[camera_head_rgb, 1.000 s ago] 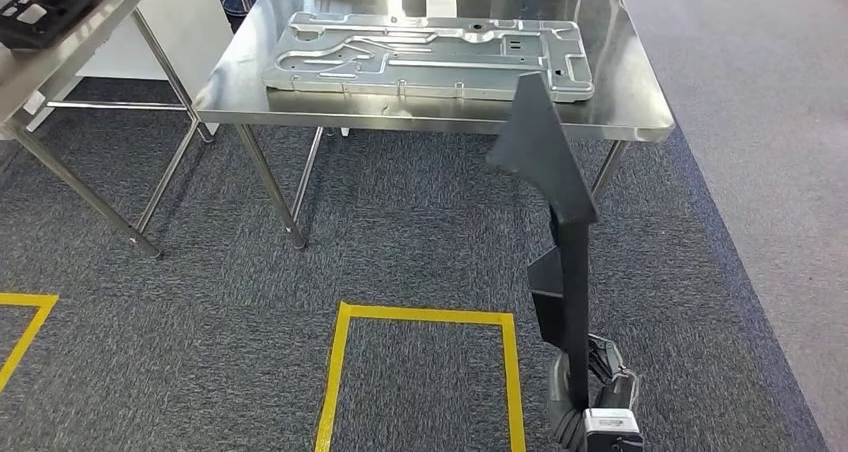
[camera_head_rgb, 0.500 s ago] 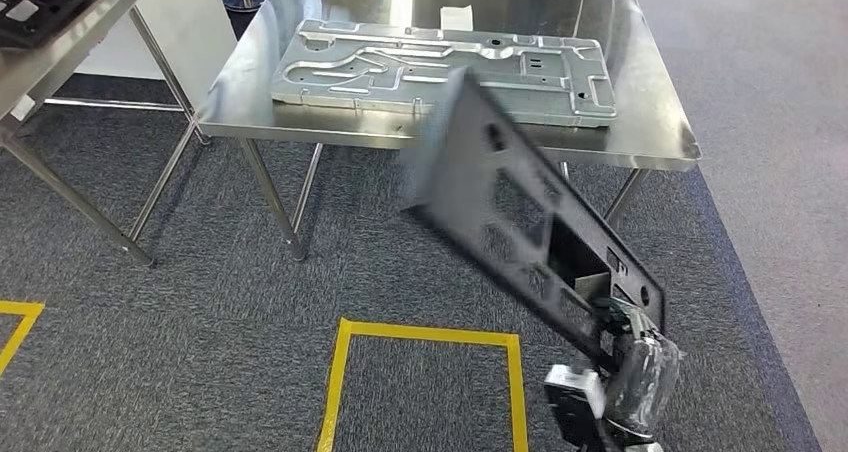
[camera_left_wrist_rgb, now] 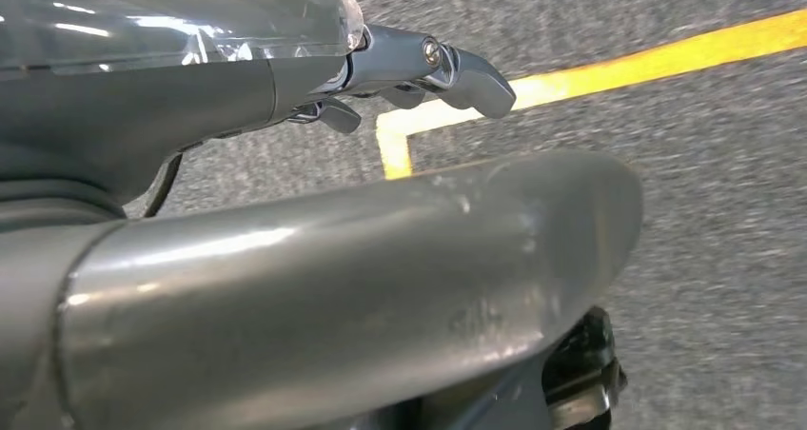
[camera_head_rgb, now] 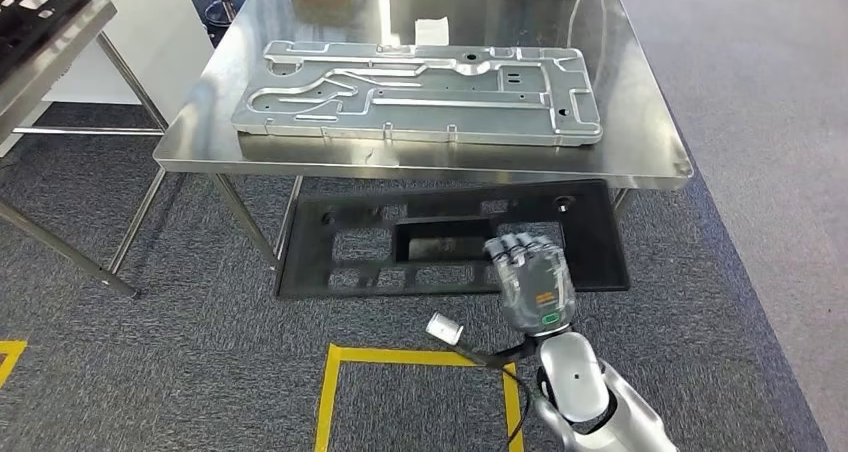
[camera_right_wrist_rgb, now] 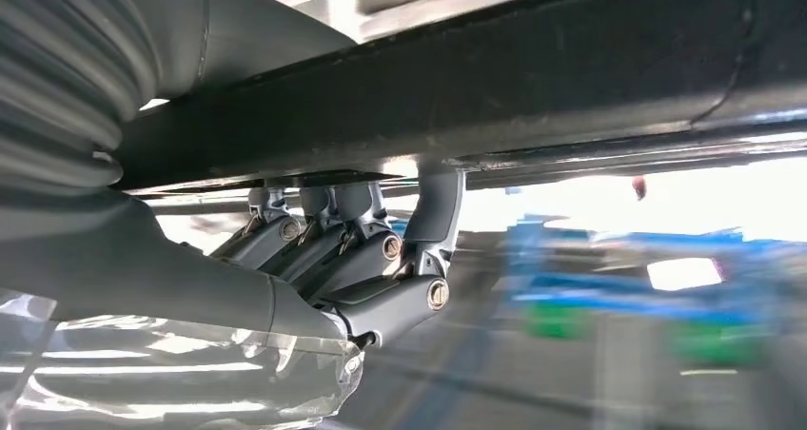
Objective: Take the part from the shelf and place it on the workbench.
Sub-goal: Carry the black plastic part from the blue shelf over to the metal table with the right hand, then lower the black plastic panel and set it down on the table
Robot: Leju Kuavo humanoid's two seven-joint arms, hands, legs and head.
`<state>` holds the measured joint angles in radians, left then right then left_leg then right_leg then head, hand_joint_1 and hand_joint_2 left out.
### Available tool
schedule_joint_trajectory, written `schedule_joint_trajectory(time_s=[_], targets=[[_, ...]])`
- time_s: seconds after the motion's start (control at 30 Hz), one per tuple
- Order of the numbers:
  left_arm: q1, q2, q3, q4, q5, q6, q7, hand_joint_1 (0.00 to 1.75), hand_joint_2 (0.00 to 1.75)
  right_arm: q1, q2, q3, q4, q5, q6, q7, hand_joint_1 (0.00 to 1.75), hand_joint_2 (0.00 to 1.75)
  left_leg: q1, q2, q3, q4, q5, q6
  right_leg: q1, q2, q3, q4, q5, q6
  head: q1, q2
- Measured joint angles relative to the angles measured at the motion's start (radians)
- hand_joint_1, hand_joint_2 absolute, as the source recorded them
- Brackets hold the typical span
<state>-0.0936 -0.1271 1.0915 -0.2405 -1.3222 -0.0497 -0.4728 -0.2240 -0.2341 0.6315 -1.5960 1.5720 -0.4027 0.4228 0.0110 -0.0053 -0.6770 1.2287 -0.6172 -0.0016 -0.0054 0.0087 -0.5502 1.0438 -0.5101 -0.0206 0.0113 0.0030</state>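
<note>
Right hand (camera_head_rgb: 535, 282) grips the black part (camera_head_rgb: 345, 240), flat and low, just below the workbench's (camera_head_rgb: 640, 152) 6 o'clock edge. Left hand (camera_left_wrist_rgb: 419, 68) holds nothing, fingers curled.

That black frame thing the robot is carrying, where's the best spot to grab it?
Probably the long near edge, from the robot's side, as the right hand does now. The black frame panel lies flat and wide, full of cut-out holes, so its edge bars give fingers something to hook around. A spot nearer the middle might balance better.

Grey carpet floor (camera_head_rgb: 180, 352) with yellow tape lines (camera_head_rgb: 420, 357); white cabinet (camera_head_rgb: 140, 32) behind.
</note>
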Motion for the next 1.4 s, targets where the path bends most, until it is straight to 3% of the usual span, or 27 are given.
schedule_joint_trajectory(time_s=[0.07,0.1,0.13,0.23,0.3,0.4,0.43,0.47,0.5,0.6,0.63,0.67,0.73,0.8,0.83,0.9,0.93,0.97,1.0,1.07,1.13,1.2,1.27,1.33,1.4], targets=[[0.003,0.005,-0.002,0.0,-0.001,0.0,0.001,0.0,0.0,-0.015,-0.009,0.033,0.04,0.0,0.001,-0.033,1.75,1.75,-0.012,-0.001,0.002,-0.109,0.13,0.021,0.005,-0.006,0.023,-0.001,-0.024,0.004,0.002,0.0],[0.005,0.007,-0.003,0.0,-0.001,0.0,0.001,0.0,0.0,-0.022,-0.011,0.041,0.054,0.0,0.0,-0.043,1.75,1.75,-0.018,-0.001,0.004,-0.142,0.18,0.026,0.006,-0.007,0.029,-0.003,-0.033,0.009,0.003,0.0],[0.007,0.008,-0.003,0.001,-0.002,-0.001,0.002,0.0,0.0,-0.029,-0.014,0.046,0.067,0.0,-0.001,-0.049,1.75,1.75,-0.021,-0.001,0.007,-0.162,0.207,0.029,0.006,-0.007,0.034,-0.003,-0.037,0.015,0.003,0.0],[0.005,0.009,-0.009,0.001,-0.003,-0.001,0.002,0.0,0.0,-0.047,-0.021,0.059,0.09,0.0,-0.002,-0.055,1.75,1.75,-0.017,-0.001,0.047,-0.193,0.201,0.038,0.005,-0.007,0.031,0.035,-0.018,0.034,0.004,0.0],[0.001,0.011,-0.011,0.001,-0.003,-0.001,0.002,0.0,0.0,-0.056,-0.024,0.066,0.101,0.0,-0.003,-0.057,1.75,1.75,-0.011,-0.001,0.081,-0.212,0.193,0.045,0.002,-0.007,-0.022,0.126,-0.014,0.044,0.006,0.0],[-0.002,0.011,-0.013,0.001,-0.003,0.0,0.002,0.0,0.0,-0.062,-0.029,0.076,0.115,0.0,-0.003,-0.057,1.75,1.75,-0.01,-0.004,0.118,-0.22,0.165,0.047,-0.006,-0.008,-0.136,0.245,-0.089,0.06,0.008,0.0],[-0.001,0.011,-0.013,0.001,-0.003,0.0,0.002,0.0,0.0,-0.062,-0.03,0.079,0.119,0.0,-0.003,-0.057,1.75,1.75,-0.01,-0.006,0.132,-0.22,0.154,0.046,-0.009,-0.008,-0.157,0.243,-0.108,0.063,0.008,0.0],[0.0,0.011,-0.014,0.001,-0.003,-0.001,0.002,0.0,0.0,-0.062,-0.032,0.082,0.123,0.0,-0.003,-0.057,1.75,1.75,-0.009,-0.008,0.148,-0.22,0.141,0.044,-0.01,-0.008,-0.165,0.217,-0.104,0.064,0.008,0.0],[0.001,0.011,-0.014,0.002,-0.003,-0.001,0.002,0.0,0.0,-0.063,-0.033,0.084,0.126,0.0,-0.003,-0.058,1.75,1.75,-0.008,-0.009,0.166,-0.22,0.128,0.041,-0.011,-0.008,-0.162,0.168,-0.074,0.063,0.008,0.0],[0.001,0.011,-0.015,0.002,-0.003,-0.001,0.002,0.0,0.0,-0.063,-0.037,0.09,0.133,0.0,-0.005,-0.062,1.75,1.75,-0.01,-0.01,0.206,-0.221,0.086,0.026,-0.005,-0.009,-0.139,0.012,0.098,0.046,0.01,0.0],[0.0,0.011,-0.015,0.003,-0.003,-0.001,0.002,0.0,0.0,-0.064,-0.038,0.091,0.135,0.0,-0.005,-0.064,1.75,1.75,-0.011,-0.011,0.217,-0.222,0.078,0.019,-0.003,-0.009,-0.134,-0.009,0.128,0.037,0.01,0.0],[-0.002,0.011,-0.016,0.003,-0.003,-0.001,0.002,0.0,0.0,-0.065,-0.039,0.092,0.136,0.0,-0.007,-0.067,1.75,1.75,-0.012,-0.011,0.223,-0.22,0.076,0.012,-0.001,-0.008,-0.13,-0.013,0.129,0.028,0.01,0.0],[-0.005,0.011,-0.016,0.003,-0.003,-0.001,0.001,0.0,0.0,-0.067,-0.039,0.092,0.137,0.0,-0.009,-0.073,1.75,1.75,-0.011,-0.009,0.209,-0.181,0.092,-0.001,-0.003,-0.006,-0.111,-0.023,0.117,0.012,0.01,0.0],[-0.006,0.011,-0.017,0.003,-0.002,-0.001,0.001,0.0,0.0,-0.071,-0.039,0.091,0.137,0.0,-0.011,-0.074,1.75,1.75,-0.009,-0.006,0.147,-0.078,0.101,-0.011,-0.006,-0.007,-0.084,-0.032,0.101,-0.001,0.009,0.0],[-0.006,0.011,-0.017,0.003,-0.001,-0.001,0.0,0.0,0.0,-0.072,-0.039,0.092,0.138,0.0,-0.012,-0.074,1.75,1.75,-0.007,-0.004,0.107,-0.018,0.085,-0.015,-0.006,-0.007,-0.072,-0.034,0.09,-0.005,0.008,0.0],[-0.003,0.011,-0.017,0.003,0.0,-0.001,0.0,0.0,0.0,-0.073,-0.038,0.094,0.138,-0.001,-0.018,-0.075,1.75,1.75,-0.005,-0.003,0.031,0.063,0.015,-0.022,-0.006,-0.006,-0.045,-0.034,0.066,-0.008,0.008,0.0],[-0.001,0.011,-0.017,0.003,0.0,0.0,0.0,0.0,0.0,-0.073,-0.038,0.094,0.138,-0.001,-0.021,-0.074,1.75,1.75,-0.004,-0.003,0.008,0.07,-0.014,-0.023,-0.006,-0.005,-0.03,-0.034,0.054,-0.007,0.008,0.0],[0.0,0.011,-0.016,0.003,0.001,0.0,0.0,0.0,0.0,-0.073,-0.038,0.095,0.138,-0.001,-0.025,-0.068,1.75,1.75,-0.003,-0.002,-0.003,0.05,-0.021,-0.021,-0.006,-0.004,-0.013,-0.034,0.041,-0.005,0.008,0.0],[0.001,0.011,-0.016,0.003,0.001,0.001,0.0,0.0,0.0,-0.074,-0.039,0.097,0.137,0.0,-0.031,-0.055,1.75,1.75,-0.002,-0.002,-0.004,0.007,0.004,-0.018,-0.006,-0.003,0.006,-0.034,0.027,-0.003,0.008,0.0],[0.005,0.011,-0.016,0.003,0.002,0.003,0.0,0.0,0.0,-0.084,-0.044,0.102,0.135,0.0,-0.049,-0.016,1.75,1.75,-0.003,-0.001,0.005,-0.114,0.129,-0.008,-0.005,-0.003,0.036,-0.031,0.0,0.005,0.007,0.0],[0.007,0.012,-0.016,0.003,0.003,0.004,0.0,0.0,0.0,-0.103,-0.061,0.113,0.125,-0.001,-0.069,0.037,1.75,1.75,-0.007,0.0,0.01,-0.181,0.217,0.003,-0.003,0.0,0.048,-0.03,-0.022,0.019,0.005,0.0],[0.007,0.011,-0.016,0.003,0.003,0.004,0.0,0.0,0.0,-0.129,-0.088,0.131,0.102,-0.001,-0.08,0.095,1.75,1.75,-0.01,-0.001,0.017,-0.19,0.221,0.015,-0.002,0.002,0.054,-0.026,-0.027,0.033,0.004,0.0],[0.007,0.011,-0.016,0.003,0.003,0.004,-0.001,0.0,0.0,-0.158,-0.119,0.149,0.078,-0.001,-0.082,0.143,1.75,1.75,-0.006,-0.002,0.035,-0.2,0.215,0.028,-0.005,0.0,0.042,0.016,-0.021,0.042,0.005,0.0],[0.005,0.011,-0.016,0.003,0.003,0.004,-0.001,0.0,0.0,-0.187,-0.147,0.171,0.059,-0.001,-0.082,0.185,1.75,1.75,-0.004,-0.002,0.055,-0.204,0.202,0.038,-0.007,-0.003,-0.016,0.113,-0.038,0.051,0.007,0.0],[0.004,0.011,-0.016,0.003,0.005,0.005,-0.001,0.0,0.0,-0.207,-0.171,0.199,0.043,-0.001,-0.082,0.221,1.75,1.75,-0.005,-0.003,0.074,-0.205,0.184,0.043,-0.008,-0.003,-0.097,0.219,-0.089,0.058,0.008,0.0]])
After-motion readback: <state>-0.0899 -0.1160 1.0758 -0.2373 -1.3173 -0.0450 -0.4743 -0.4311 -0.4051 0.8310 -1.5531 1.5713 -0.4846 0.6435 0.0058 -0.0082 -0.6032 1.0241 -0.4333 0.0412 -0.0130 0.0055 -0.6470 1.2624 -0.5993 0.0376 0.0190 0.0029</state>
